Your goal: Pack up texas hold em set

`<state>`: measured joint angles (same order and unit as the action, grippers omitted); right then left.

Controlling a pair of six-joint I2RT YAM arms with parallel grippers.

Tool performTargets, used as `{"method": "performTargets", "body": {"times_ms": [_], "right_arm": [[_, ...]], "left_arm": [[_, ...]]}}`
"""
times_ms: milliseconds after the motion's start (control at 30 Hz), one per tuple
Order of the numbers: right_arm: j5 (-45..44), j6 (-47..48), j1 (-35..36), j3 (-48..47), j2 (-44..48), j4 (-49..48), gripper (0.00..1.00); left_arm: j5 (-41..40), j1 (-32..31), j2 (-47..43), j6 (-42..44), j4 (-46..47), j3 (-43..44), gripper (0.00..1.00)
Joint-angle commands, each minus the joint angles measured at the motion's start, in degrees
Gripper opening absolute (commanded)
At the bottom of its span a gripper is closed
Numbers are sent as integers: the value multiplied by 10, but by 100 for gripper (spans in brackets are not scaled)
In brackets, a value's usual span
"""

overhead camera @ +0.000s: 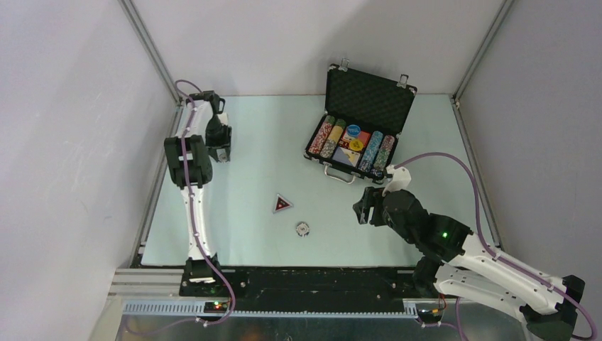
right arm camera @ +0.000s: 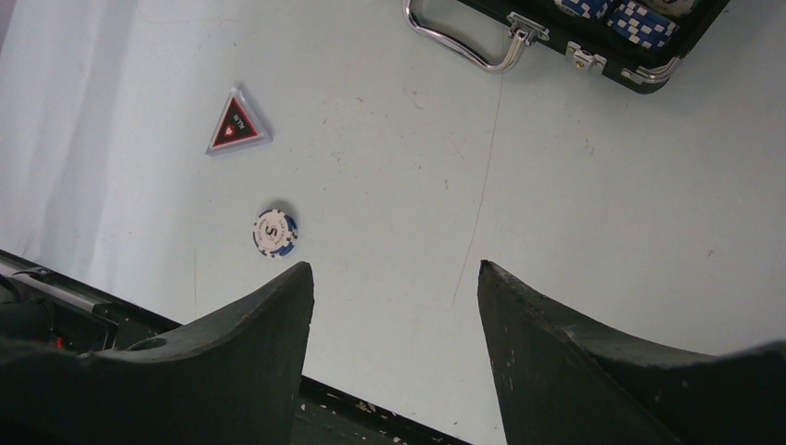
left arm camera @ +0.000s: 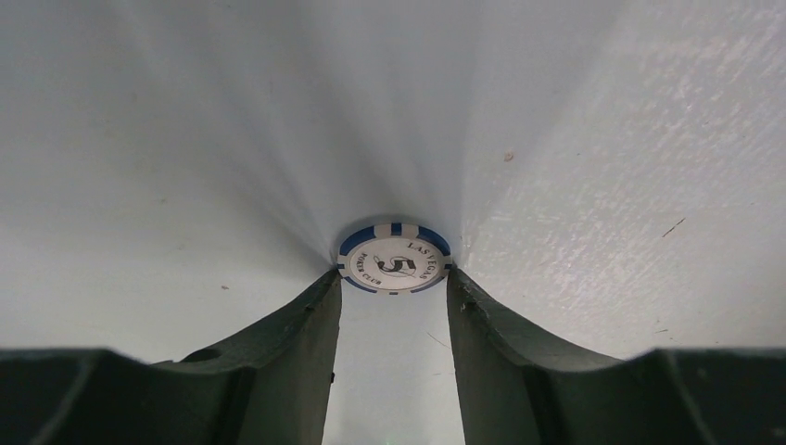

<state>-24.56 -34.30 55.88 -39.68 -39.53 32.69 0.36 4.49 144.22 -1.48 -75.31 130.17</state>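
Pale grey walls close in a light green desk [overhead camera: 248, 142]. At the far left edge, the left claw [left arm camera: 394, 281] pinches a blue-and-white chip [left arm camera: 394, 256] by its rim between the two fingertips, face toward the camera, with a "5" printed on it and only bare desk behind. The right claw [right arm camera: 394, 266] hangs wide open over bare desk with nothing in its grip.

Left of the right claw, a second chip [right arm camera: 275, 232] lies flat near the front edge. Just beyond it lies the dark triangular piece [right arm camera: 238, 123] with its red centre. The two are near each other but apart.

Farther back, toward the right, the black case [overhead camera: 369, 99] stands open, its lid upright and its silver handle [right arm camera: 461, 48] toward the arms. Rows of chips fill its tray on either side of a blue disc [overhead camera: 353, 131] and a yellow disc [overhead camera: 356, 144].
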Motion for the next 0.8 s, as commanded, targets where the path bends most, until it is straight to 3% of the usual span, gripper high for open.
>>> {"method": "performTargets", "body": {"times_ms": [0, 300, 767], "right_arm": [[4, 7, -4, 0, 1, -11, 70], [5, 6, -6, 1, 3, -11, 70], [5, 2, -6, 1, 17, -1, 70]], "left_arm": [[16, 6, -16, 6, 26, -5, 52], [56, -13, -24, 1, 25, 9, 52], [4, -113, -40, 0, 24, -1, 52]]}}
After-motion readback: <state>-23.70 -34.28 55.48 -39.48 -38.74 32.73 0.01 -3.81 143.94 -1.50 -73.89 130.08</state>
